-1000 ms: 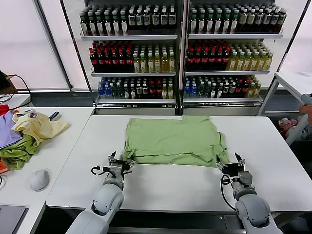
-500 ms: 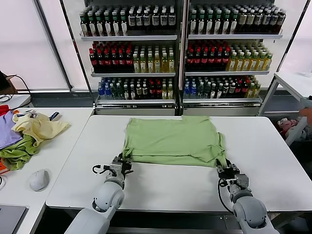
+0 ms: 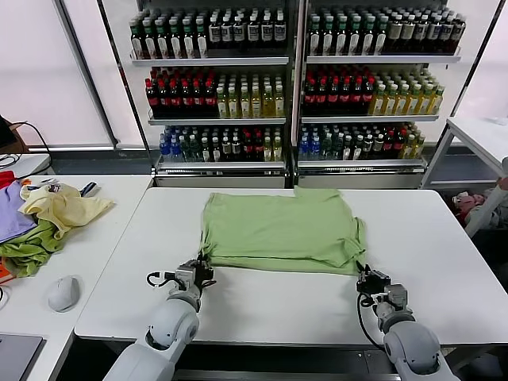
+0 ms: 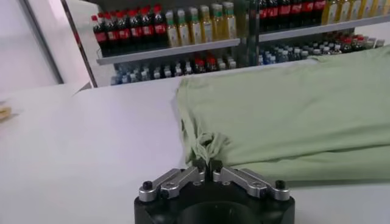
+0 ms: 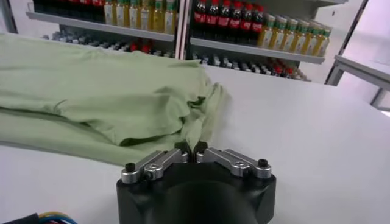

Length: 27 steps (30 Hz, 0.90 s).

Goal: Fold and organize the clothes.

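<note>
Two claws, left (image 3: 203,272) and right (image 3: 363,278), pinching soft sage-green knit shirt (image 3: 279,228) corners.

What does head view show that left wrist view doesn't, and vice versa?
Head view only: the whole sage-green shirt spread on the white table, both arms, the right hand shut on the shirt's near right corner, and a side table with a pale yellow garment, olive-green cloth and a mouse.

Left wrist view only: close up, the left hand shut, with the shirt's corner bunched between its fingers.

Both: the shirt, the table, the left hand at the near left corner, and the bottle shelves behind.
</note>
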Each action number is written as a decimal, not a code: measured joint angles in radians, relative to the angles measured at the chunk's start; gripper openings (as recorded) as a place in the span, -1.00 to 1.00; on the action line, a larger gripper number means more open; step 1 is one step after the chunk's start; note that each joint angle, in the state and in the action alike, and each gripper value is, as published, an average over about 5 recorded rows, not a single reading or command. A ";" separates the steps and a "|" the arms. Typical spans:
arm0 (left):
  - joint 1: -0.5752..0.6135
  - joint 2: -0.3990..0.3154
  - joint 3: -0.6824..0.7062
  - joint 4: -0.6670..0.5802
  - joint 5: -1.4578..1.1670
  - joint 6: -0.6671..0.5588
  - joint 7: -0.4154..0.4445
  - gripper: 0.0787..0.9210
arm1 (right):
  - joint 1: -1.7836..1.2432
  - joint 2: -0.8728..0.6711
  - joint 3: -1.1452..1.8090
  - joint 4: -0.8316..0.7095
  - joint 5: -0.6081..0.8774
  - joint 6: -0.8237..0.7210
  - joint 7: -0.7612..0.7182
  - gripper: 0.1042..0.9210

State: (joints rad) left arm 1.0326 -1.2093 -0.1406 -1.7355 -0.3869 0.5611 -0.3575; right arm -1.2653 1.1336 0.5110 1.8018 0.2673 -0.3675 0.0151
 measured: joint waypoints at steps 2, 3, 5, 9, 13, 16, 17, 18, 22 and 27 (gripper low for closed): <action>0.023 0.004 -0.005 -0.030 0.000 0.006 -0.002 -0.93 | -0.025 -0.008 0.009 0.026 -0.004 0.000 -0.001 -0.90; 0.036 0.006 -0.007 -0.047 0.000 0.009 -0.003 -0.93 | -0.039 -0.012 0.013 0.041 -0.006 0.000 -0.002 -0.90; 0.066 0.009 -0.013 -0.084 0.002 0.014 -0.005 -0.93 | -0.070 -0.019 0.023 0.072 -0.012 0.001 -0.003 -0.90; 0.139 0.015 -0.028 -0.171 0.014 0.017 -0.006 -0.93 | -0.144 -0.024 0.044 0.138 -0.025 0.008 -0.009 -0.90; 0.221 0.019 -0.046 -0.257 0.029 0.017 -0.007 -0.93 | -0.225 -0.024 0.067 0.200 -0.044 0.018 -0.013 -0.90; 0.285 0.021 -0.060 -0.314 0.040 0.016 -0.007 -0.93 | -0.278 -0.026 0.083 0.234 -0.059 0.023 -0.013 -0.90; 0.305 0.022 -0.065 -0.331 0.043 0.016 -0.007 -0.93 | -0.293 -0.027 0.088 0.244 -0.064 0.023 -0.013 -0.90; 0.326 0.023 -0.070 -0.348 0.046 0.016 -0.006 -0.93 | -0.306 -0.028 0.092 0.253 -0.068 0.022 -0.012 -0.90; 0.396 0.030 -0.089 -0.402 0.061 0.018 -0.005 -0.93 | -0.341 -0.032 0.103 0.280 -0.083 0.015 -0.006 -0.86; 0.449 0.044 -0.116 -0.449 0.072 0.019 0.001 -0.71 | -0.361 -0.034 0.116 0.311 -0.086 0.017 0.004 -0.58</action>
State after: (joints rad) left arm 1.4816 -1.1653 -0.2568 -2.1847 -0.3149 0.5804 -0.3564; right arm -1.6265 1.1000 0.6267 2.1129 0.1808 -0.3502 0.0190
